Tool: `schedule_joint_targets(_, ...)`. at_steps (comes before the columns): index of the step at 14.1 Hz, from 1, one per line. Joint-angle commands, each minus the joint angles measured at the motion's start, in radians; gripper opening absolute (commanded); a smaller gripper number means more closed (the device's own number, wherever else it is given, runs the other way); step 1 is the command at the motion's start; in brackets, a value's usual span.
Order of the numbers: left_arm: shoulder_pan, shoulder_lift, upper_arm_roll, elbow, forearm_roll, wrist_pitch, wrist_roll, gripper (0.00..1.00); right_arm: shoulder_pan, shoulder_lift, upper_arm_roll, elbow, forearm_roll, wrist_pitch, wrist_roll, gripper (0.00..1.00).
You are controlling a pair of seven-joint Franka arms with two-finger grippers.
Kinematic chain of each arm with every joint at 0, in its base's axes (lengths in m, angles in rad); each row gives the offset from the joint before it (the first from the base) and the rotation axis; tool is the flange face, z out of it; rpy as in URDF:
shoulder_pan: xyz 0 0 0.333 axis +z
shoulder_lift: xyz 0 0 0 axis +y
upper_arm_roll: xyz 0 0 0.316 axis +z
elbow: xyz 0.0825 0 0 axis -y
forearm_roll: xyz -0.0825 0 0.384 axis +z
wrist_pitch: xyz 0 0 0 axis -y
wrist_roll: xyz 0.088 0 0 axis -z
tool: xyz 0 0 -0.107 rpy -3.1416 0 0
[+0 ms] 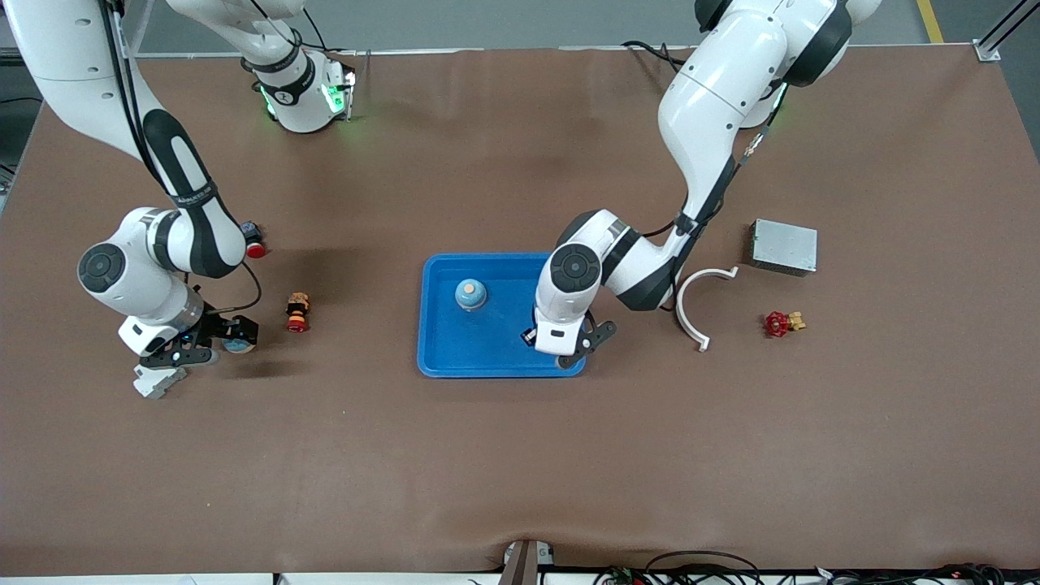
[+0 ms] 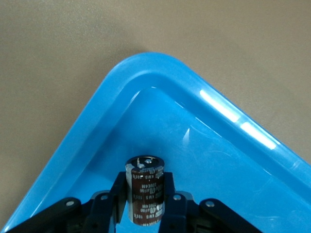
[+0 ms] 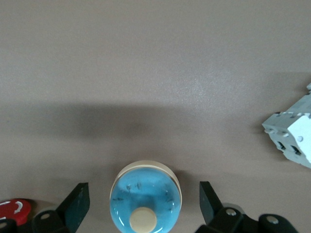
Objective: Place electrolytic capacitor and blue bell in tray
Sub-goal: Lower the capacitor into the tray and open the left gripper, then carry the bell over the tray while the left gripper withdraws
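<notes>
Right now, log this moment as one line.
left gripper: shut on capacitor, over tray | right gripper: open around second bell | first bell: in tray

**Little legible print in view**

The electrolytic capacitor (image 2: 145,196), low in the middle of the left wrist picture, carries pale printing down its dark sleeve; digits that look like "00" show, but the rest is too small to make out. The right arm (image 1: 188,195), at the left of the front picture, bears a small white wordmark on its black band, unreadable. Nothing in the right wrist picture carries readable text.
</notes>
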Motion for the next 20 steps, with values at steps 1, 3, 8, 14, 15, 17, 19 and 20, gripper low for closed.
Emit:
schedule_joint_targets(1,-0.021,0.011,0.015,0.02,0.012,0.008,-0.008,0.0,-0.015,-0.027,0.013,-0.042,0.019,0.02,-0.017,1.0)
schedule_joint_targets(3,-0.021,0.011,0.015,0.02,0.013,0.008,-0.008,0.0,-0.015,-0.027,0.013,-0.042,0.019,0.018,-0.017,1.0)
schedule_joint_targets(8,-0.021,0.003,0.015,0.02,0.016,0.008,-0.007,0.69,-0.015,-0.026,0.013,-0.042,0.021,0.018,-0.017,0.94)
schedule_joint_targets(14,-0.033,-0.007,0.017,0.022,0.026,-0.004,-0.042,1.0,-0.012,-0.029,0.016,-0.049,0.019,0.015,-0.015,0.0)
schedule_joint_targets(15,-0.033,-0.01,0.017,0.02,0.026,-0.006,-0.042,1.0,-0.012,-0.031,0.017,-0.047,0.019,0.013,-0.015,0.0)
schedule_joint_targets(17,-0.033,-0.017,0.017,0.02,0.026,-0.027,-0.042,1.0,-0.009,-0.052,0.022,-0.036,0.019,-0.008,-0.015,0.0)
schedule_joint_targets(19,-0.032,-0.032,0.015,0.022,0.026,-0.053,-0.042,1.0,0.003,-0.087,0.027,0.012,0.019,-0.128,-0.005,0.0)
schedule_joint_targets(20,-0.03,-0.041,0.015,0.022,0.026,-0.072,-0.042,1.0,0.009,-0.098,0.03,0.057,0.021,-0.222,0.014,0.0)
